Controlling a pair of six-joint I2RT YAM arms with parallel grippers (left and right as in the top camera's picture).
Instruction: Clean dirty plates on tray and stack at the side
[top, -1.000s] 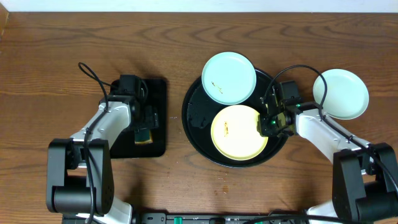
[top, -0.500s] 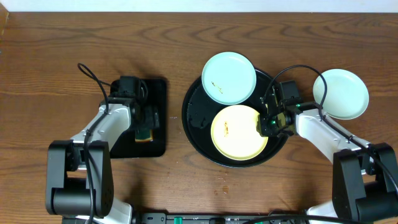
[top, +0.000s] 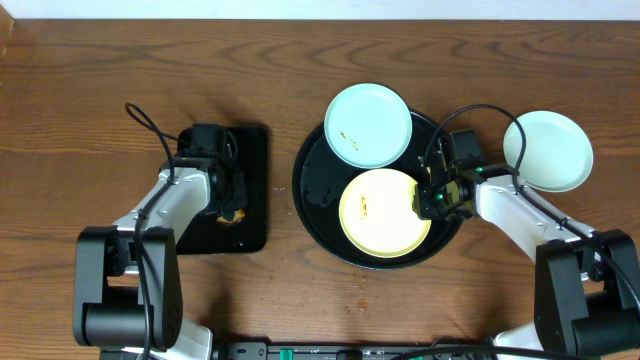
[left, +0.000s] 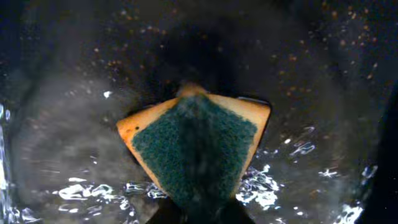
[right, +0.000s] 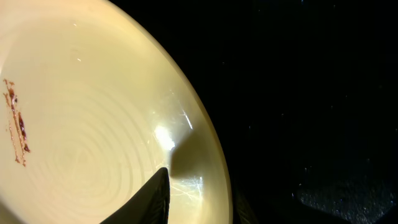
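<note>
The left hand (top: 232, 200) is closed on the sponge (left: 196, 149) over the small tray (top: 255, 150), while the right hand (top: 428, 200) has its open fingers around the yellow plate's rim on the round tray (top: 310, 190), one blue plate (top: 368, 125) beside it and a second blue plate (top: 547, 150) on the worktop (top: 300, 60).

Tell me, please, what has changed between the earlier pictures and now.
The left gripper closed on the sponge in the rectangular black tray, squeezing it; a second ago its jaws stood open over it. The right gripper stayed part open around the yellow plate's rim, and both mint plates and the round tray kept their places.
</note>
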